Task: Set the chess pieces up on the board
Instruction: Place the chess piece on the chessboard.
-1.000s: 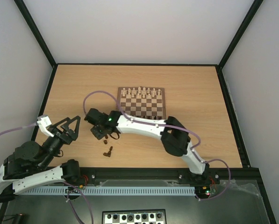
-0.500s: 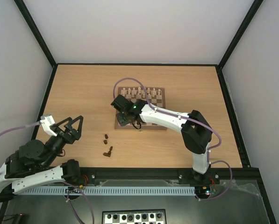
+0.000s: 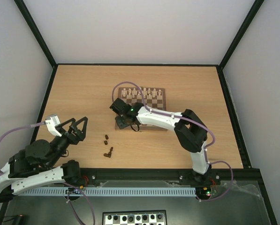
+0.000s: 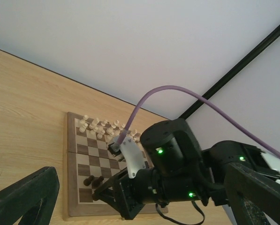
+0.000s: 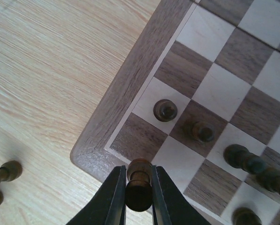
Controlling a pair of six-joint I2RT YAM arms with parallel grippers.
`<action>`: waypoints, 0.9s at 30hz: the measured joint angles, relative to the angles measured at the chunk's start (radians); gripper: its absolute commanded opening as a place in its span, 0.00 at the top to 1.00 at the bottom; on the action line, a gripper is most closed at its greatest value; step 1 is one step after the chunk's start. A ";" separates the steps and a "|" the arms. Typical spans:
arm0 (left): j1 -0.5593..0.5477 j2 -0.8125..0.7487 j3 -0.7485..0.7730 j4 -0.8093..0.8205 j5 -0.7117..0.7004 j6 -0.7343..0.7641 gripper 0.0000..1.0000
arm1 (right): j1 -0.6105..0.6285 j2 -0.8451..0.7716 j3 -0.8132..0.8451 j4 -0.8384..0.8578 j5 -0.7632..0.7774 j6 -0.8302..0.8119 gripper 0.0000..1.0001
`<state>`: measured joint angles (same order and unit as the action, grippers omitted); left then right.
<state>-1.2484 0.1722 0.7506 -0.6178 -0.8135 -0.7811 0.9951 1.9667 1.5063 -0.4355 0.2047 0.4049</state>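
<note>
1. Chess pieces, dark brown and very small: some standing on the squares at the near left corner of the board, one pinched in the right gripper, a few lying off the board on the table.
2. Right gripper: closed almost fully on the held piece, with the two fingers pressing on its opposite sides. Piece upright, round head toward the wrist camera.
3. Held piece: above the near left corner of the board, over the brown border just beside the corner square. Not touching the wood but hanging above it.
4. On the board, seen from the right wrist: one dark piece on a light square next to the left border, another on the dark square just beside it, more toward the right edge of the view.
5. Seen from the top: board lying near the middle of the table, pale chessmen lined up along its far side, right arm reaching across to the near left corner.
6. Loose pieces: two small groups on the bare table, in front of that corner, between the board and the left gripper.
7. Left gripper: opened wide, holding nothing, raised over the left part of the table, well apart from the board and turned toward it.
</note>
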 measured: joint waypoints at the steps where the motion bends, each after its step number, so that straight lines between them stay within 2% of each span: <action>1: 0.000 0.000 0.000 0.000 0.001 0.000 0.00 | 0.000 0.008 0.002 0.002 -0.002 0.000 0.86; 20: 0.000 -0.001 -0.002 0.006 0.001 0.000 0.01 | 0.000 0.073 0.043 0.015 -0.001 0.007 0.83; 27: 0.000 -0.002 -0.012 0.006 0.000 0.000 0.01 | 0.000 0.076 0.043 0.016 -0.002 0.008 0.74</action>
<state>-1.2484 0.1707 0.7387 -0.6121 -0.8131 -0.7811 0.9951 2.0422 1.5497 -0.4198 0.2028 0.4129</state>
